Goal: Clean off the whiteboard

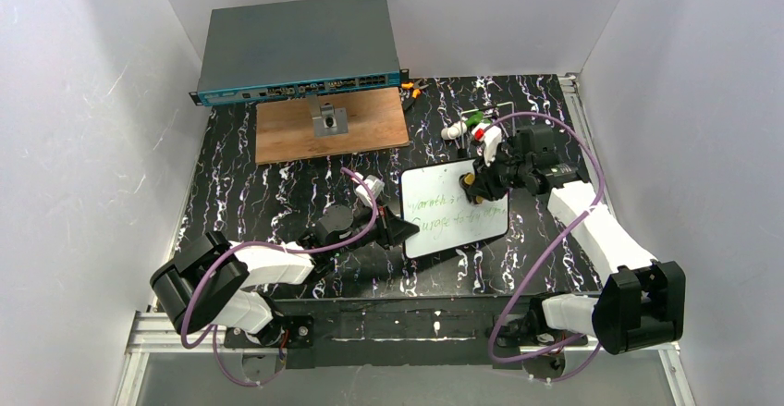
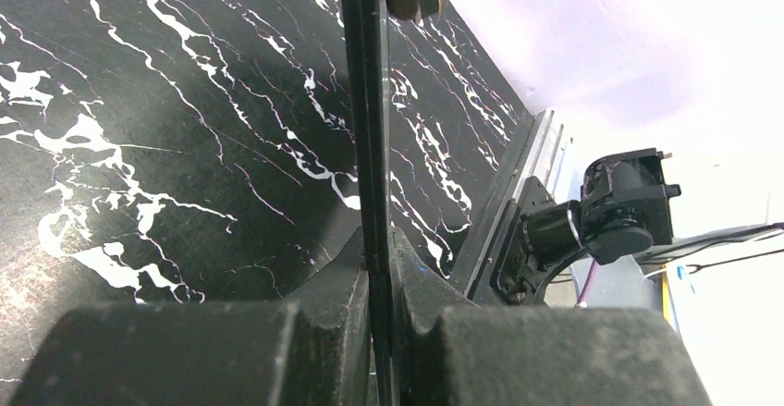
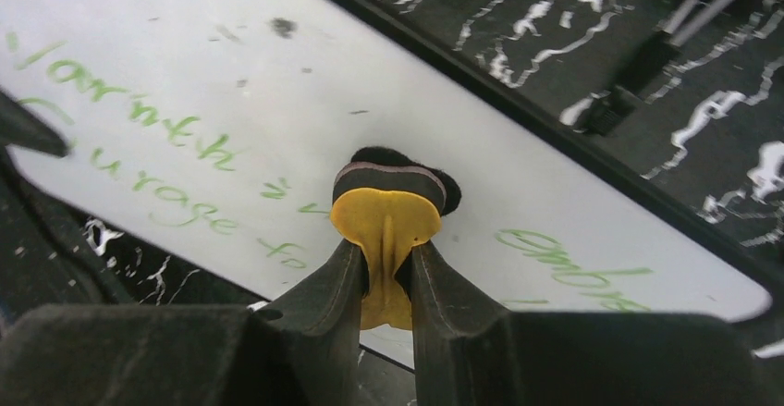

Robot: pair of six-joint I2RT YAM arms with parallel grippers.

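Note:
The whiteboard (image 1: 442, 226) is held up above the black marbled table right of centre, with green handwriting across it. My left gripper (image 1: 404, 232) is shut on its left edge; in the left wrist view the board's thin dark rim (image 2: 369, 101) runs edge-on between the closed fingers of the left gripper (image 2: 381, 253). My right gripper (image 1: 481, 184) is shut on a yellow eraser (image 3: 386, 216) whose black felt pad presses on the whiteboard (image 3: 185, 64) near its upper right part. Green words show to the left and right of the eraser. The right gripper (image 3: 386, 272) pinches the eraser's yellow handle.
A brown wooden board (image 1: 287, 133) with a small metal part (image 1: 329, 121) lies at the back. Behind it stands a grey-blue network switch (image 1: 298, 47). Markers (image 1: 467, 127) lie beyond the whiteboard at the back right. White walls close in both sides.

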